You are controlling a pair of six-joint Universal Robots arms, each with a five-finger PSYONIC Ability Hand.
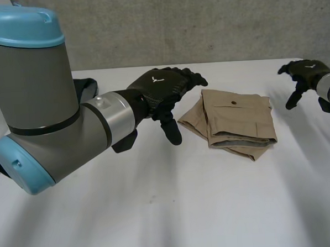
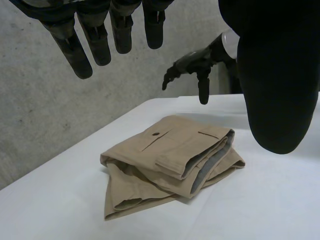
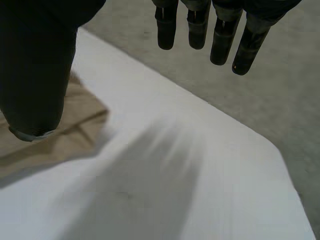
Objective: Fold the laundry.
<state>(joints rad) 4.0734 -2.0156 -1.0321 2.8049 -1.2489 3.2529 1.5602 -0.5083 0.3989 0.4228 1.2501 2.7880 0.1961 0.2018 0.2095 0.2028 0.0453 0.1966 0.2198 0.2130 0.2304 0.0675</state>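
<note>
A pair of tan trousers (image 1: pixel 236 123) lies folded into a compact bundle on the white table (image 1: pixel 158 212), a buttoned back pocket facing up. My left hand (image 1: pixel 162 91) hovers open just left of the bundle, fingers relaxed, holding nothing. My right hand (image 1: pixel 301 76) hangs open above the table to the bundle's right, clear of the cloth. In the left wrist view the folded trousers (image 2: pixel 170 162) lie below my left hand's fingers (image 2: pixel 95 42), and my right hand (image 2: pixel 195 65) shows beyond them. Beside my right thumb (image 3: pixel 35 75), a corner of the trousers (image 3: pixel 50 135) shows in the right wrist view.
A dark object (image 1: pixel 84 88) lies on the table behind my left forearm. The table's far edge meets a grey concrete wall (image 1: pixel 204 22). A rounded table corner (image 3: pixel 280 155) lies beyond my right hand's fingers (image 3: pixel 220 35).
</note>
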